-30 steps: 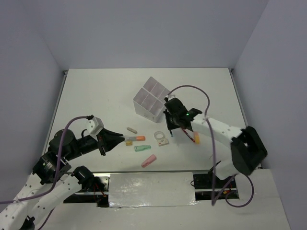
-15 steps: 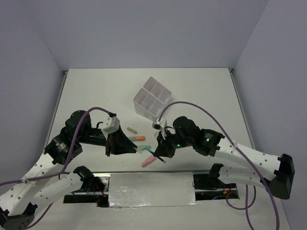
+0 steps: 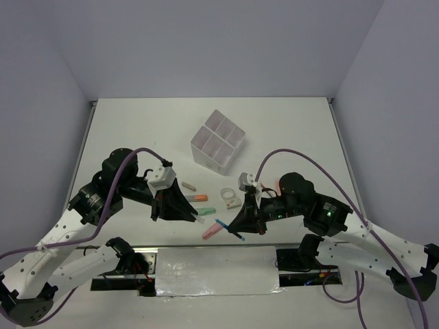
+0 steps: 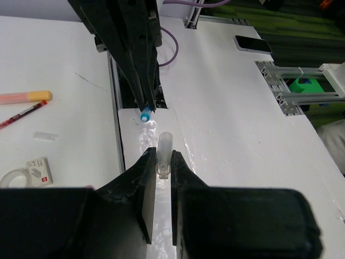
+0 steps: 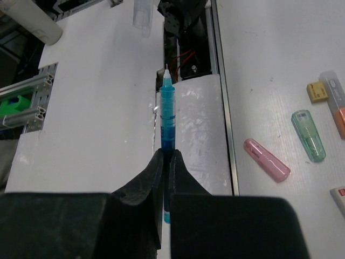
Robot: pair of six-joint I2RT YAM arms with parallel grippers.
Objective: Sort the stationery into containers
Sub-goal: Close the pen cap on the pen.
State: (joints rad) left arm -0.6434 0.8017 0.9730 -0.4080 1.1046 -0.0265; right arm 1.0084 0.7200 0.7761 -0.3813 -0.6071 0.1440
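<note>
White desk [image 3: 137, 130] fills the overhead view, and the translucent box [image 3: 218, 147] with its four compartments sits on it toward the far side, turned cornerwise. Nearer the arms lie an orange marker [image 3: 197, 198], a green marker [image 3: 205, 212], a pink marker [image 3: 212, 231] and a tape roll [image 3: 228, 196], all well apart from the box. The left fingers [image 3: 195, 218] and right fingers [image 3: 239, 225] point at each other just above the near edge. The blue pen [image 3: 228, 229] juts from the right pair toward the left pair, beside the pink marker.

From the left wrist, the left fingers [image 4: 152, 164] are pressed together on a clear cap [image 4: 164, 150], which stands out past their tips. The blue pen [image 4: 145, 114] shows only its tip, just beyond the cap and slightly to the side, not touching it. Out on the desk [image 4: 54, 59] are the orange marker [image 4: 24, 97], a red pen [image 4: 21, 114], a small pale eraser [image 4: 46, 136] and the tape roll [image 4: 11, 176].

From the right wrist, the right fingers [image 5: 159, 162] are clamped on the blue pen [image 5: 167, 110], bare nib pointing away. The clear cap [image 5: 142, 16] hangs ahead, off to the nib's left. The pink marker [image 5: 267, 160] and green marker [image 5: 309, 135] lie side by side on the desk [image 5: 269, 54].
</note>
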